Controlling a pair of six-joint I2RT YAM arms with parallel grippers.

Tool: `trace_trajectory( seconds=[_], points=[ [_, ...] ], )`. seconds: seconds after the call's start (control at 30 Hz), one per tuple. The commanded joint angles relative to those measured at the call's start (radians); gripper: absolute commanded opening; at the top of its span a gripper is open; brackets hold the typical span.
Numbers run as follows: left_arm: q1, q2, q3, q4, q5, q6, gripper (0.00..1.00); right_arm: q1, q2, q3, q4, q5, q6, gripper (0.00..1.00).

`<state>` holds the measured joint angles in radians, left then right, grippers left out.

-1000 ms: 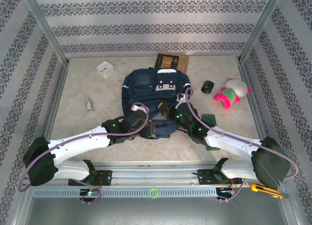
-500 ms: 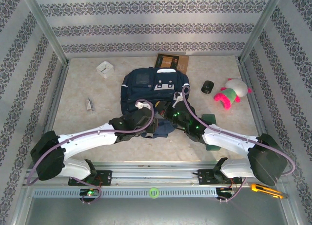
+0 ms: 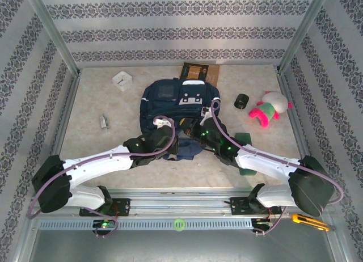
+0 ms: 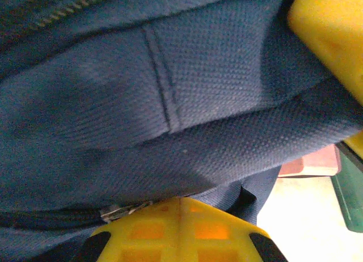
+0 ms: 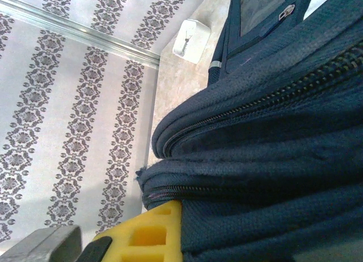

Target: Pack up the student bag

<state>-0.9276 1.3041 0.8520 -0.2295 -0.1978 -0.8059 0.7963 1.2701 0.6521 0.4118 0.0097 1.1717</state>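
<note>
**Desk editor:** Where's the student bag (image 3: 177, 100)?

**Photographer:** From overhead it lies mid-desk (image 3: 96, 112), both arms meeting at its near edge, with a plush toy (image 3: 271, 108) well to its right.

**Desk editor:** And the tools?

**Photographer:** Close up, the left tool (image 4: 258, 131) pinches a fold of navy fabric. The right tool (image 3: 194, 137) is pressed together on cloth below a zipper (image 5: 266, 94), with a white box (image 5: 190, 39) beyond the bag.
</note>
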Motion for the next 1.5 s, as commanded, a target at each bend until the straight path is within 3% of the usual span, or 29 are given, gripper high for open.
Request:
trace_trajectory(
  seconds=[0.0,0.17,0.27,0.3,0.37,0.43,0.57,1.33,1.47],
  points=[
    [0.019,-0.090,-0.027,-0.023,-0.071,-0.014,0.00,0.002,-0.061,0.006,0.058,-0.028,-0.038,0.00],
    [0.079,-0.207,-0.075,-0.107,-0.104,0.010,0.00,-0.012,-0.093,0.003,0.031,-0.040,-0.055,0.00],
    [0.090,-0.242,-0.088,-0.063,-0.039,0.044,0.00,-0.013,-0.094,0.008,0.029,-0.047,-0.058,0.00],
    [0.089,-0.244,-0.091,-0.031,-0.001,0.046,0.03,-0.014,-0.090,0.012,0.028,-0.052,-0.056,0.00],
    [0.090,-0.221,-0.081,0.005,0.083,0.023,0.29,-0.013,-0.078,0.023,0.028,-0.062,-0.048,0.00],
    [0.077,-0.173,-0.041,-0.018,0.125,0.003,0.38,-0.013,-0.066,0.036,0.030,-0.070,-0.047,0.00],
    [0.004,-0.069,0.058,-0.141,0.040,0.023,0.54,-0.014,-0.055,0.053,0.030,-0.072,-0.047,0.00],
    [-0.106,0.115,0.142,-0.299,-0.152,0.016,0.44,-0.010,-0.071,0.092,0.019,-0.071,-0.056,0.00],
    [-0.114,0.098,0.118,-0.276,-0.237,-0.023,0.35,-0.003,-0.072,0.104,0.014,-0.071,-0.062,0.00]
  ],
)
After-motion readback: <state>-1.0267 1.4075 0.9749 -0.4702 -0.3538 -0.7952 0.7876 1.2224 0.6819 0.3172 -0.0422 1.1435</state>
